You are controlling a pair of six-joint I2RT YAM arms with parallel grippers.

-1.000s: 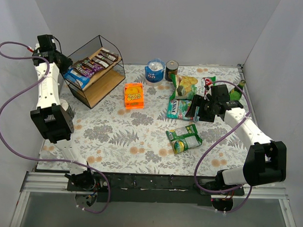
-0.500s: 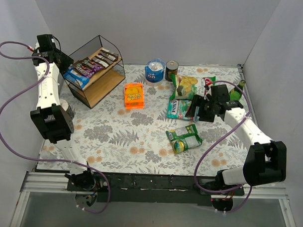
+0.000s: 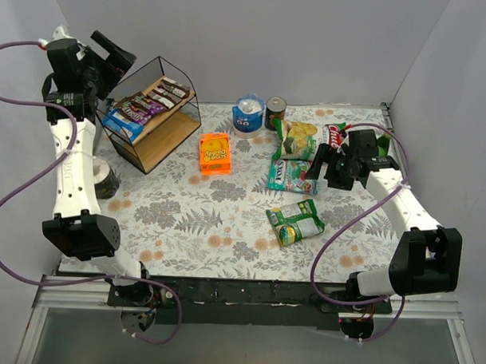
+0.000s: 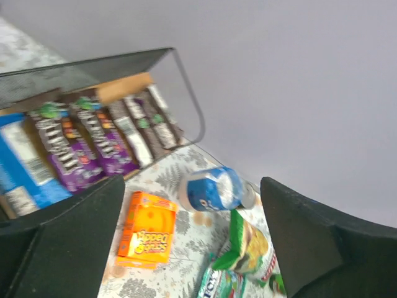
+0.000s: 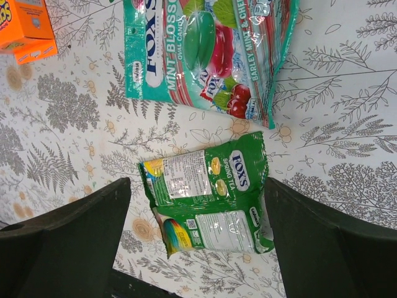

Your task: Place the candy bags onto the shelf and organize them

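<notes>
- Left gripper point(image 4: 192, 208), wide and empty, hangs above shelf point(image 3: 163, 135) at 10 o'clock; bars point(image 3: 142, 106) lie rowed there.
- Right gripper point(image 5: 195, 186), wide, aims at green bag point(image 5: 208, 202), seemingly to grasp.

the right claw point(image 5: 197, 186) hangs above the floral desk point(image 5: 347, 155), its two dark fingers point(image 5: 62, 242) spread wide with nothing gripped between them. under the gap lies a green spring tea pouch point(image 5: 205, 177). just beyond it lies a teal mint blossom bag point(image 5: 205, 49). an orange box point(image 5: 25, 25) sits at the far left corner, partly cut off.
</notes>
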